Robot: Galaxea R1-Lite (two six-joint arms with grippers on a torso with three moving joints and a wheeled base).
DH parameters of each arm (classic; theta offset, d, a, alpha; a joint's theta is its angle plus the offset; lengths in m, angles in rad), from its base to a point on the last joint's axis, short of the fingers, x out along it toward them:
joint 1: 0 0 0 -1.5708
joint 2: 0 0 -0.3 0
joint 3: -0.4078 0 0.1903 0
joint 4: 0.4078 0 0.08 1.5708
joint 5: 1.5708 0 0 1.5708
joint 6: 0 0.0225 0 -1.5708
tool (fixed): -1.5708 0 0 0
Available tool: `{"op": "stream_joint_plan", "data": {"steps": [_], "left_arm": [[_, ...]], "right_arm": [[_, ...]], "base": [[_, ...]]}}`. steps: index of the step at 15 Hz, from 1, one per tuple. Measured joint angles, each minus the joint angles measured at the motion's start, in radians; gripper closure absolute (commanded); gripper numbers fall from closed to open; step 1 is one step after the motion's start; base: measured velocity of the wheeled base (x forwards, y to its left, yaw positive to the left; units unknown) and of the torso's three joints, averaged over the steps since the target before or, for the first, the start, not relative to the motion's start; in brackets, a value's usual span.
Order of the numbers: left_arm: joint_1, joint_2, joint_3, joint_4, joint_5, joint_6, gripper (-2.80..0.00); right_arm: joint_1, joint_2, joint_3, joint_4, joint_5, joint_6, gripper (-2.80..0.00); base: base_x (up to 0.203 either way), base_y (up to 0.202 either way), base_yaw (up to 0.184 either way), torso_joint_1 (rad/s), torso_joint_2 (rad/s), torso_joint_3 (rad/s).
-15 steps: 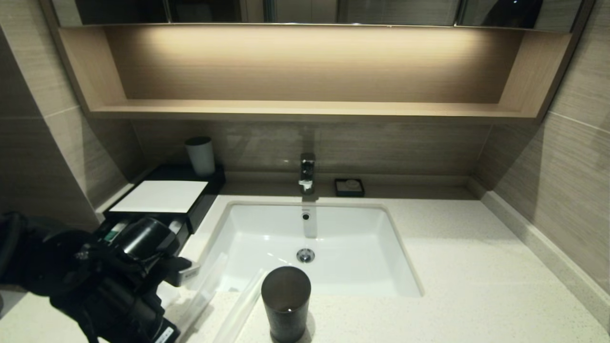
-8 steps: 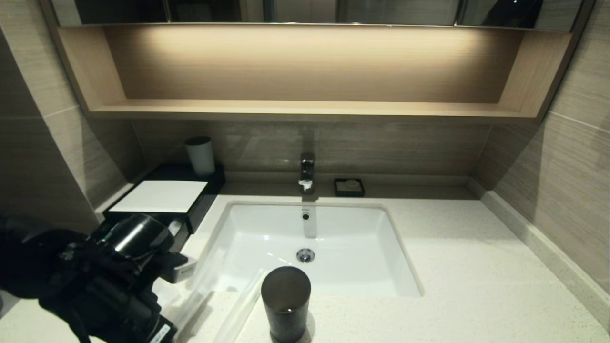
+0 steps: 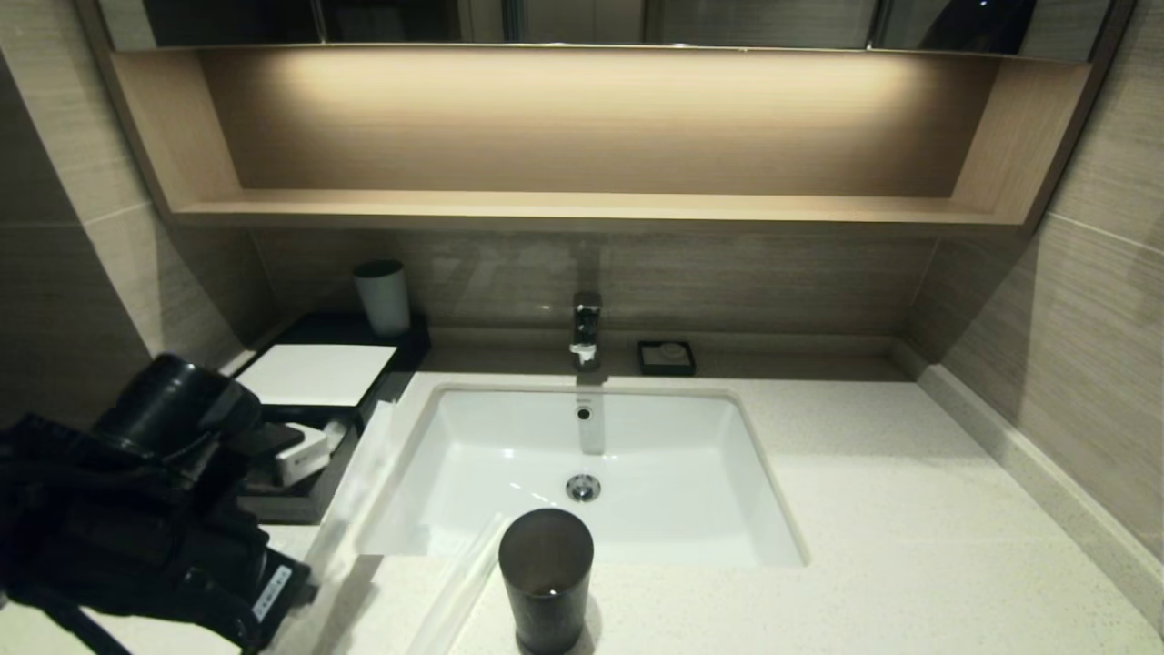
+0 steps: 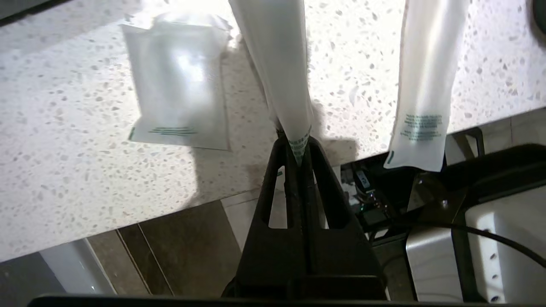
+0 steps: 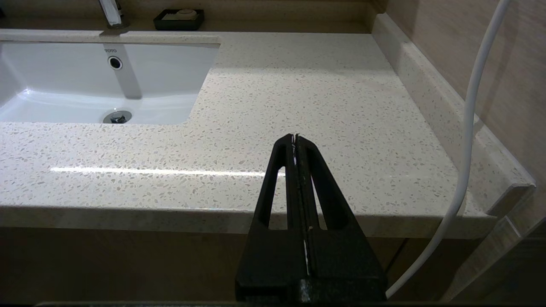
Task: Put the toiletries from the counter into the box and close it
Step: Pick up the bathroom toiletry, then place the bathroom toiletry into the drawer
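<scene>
One long packet (image 4: 279, 76) is hanging from the left gripper (image 4: 298, 149), its jaws pinching it tight above the worktop (image 4: 64, 162); the right gripper (image 5: 296, 140) is waiting with jaws pressed together, holding nothing.

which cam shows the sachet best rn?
Left wrist view: the sachet lies flat on the counter, green print readable, beside the packet pinched in the left gripper. In the head view the left arm hides it. The right wrist view misses it.

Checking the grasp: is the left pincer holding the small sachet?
No: the left pincer is shut on a long packet, while the sachet lies flat on the counter.
</scene>
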Motion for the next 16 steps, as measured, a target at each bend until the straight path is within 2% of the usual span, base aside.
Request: {"op": "stream_joint_plan", "data": {"steps": [2, 6, 10, 13, 16], "left_arm": [[0.054, -0.013, -0.031, 0.006, 0.013, -0.006, 0.0], [0.16, -0.019, -0.156, 0.08, 0.106, -0.006, 0.0], [0.251, 0.003, -0.349, 0.234, 0.134, 0.012, 0.0], [0.329, 0.054, -0.519, 0.367, 0.139, 0.048, 0.0], [0.42, 0.14, -0.671, 0.499, 0.182, 0.096, 0.0]], "right_arm": [[0.0, 0.0, 0.0, 0.0, 0.0, -0.001, 0.0], [0.0, 0.0, 0.0, 0.0, 0.0, -0.001, 0.0], [0.0, 0.0, 0.0, 0.0, 0.0, 0.0, 0.0], [0.0, 0.0, 0.0, 0.0, -0.001, -0.001, 0.0], [0.0, 0.0, 0.0, 0.0, -0.001, 0.0, 0.0]], "base": [[0.0, 0.0, 0.0, 0.0, 0.0, 0.0], [0.0, 0.0, 0.0, 0.0, 0.0, 0.0], [0.0, 0.0, 0.0, 0.0, 0.0, 0.0], [0.0, 0.0, 0.0, 0.0, 0.0, 0.0], [0.0, 0.0, 0.0, 0.0, 0.0, 0.0]]}}
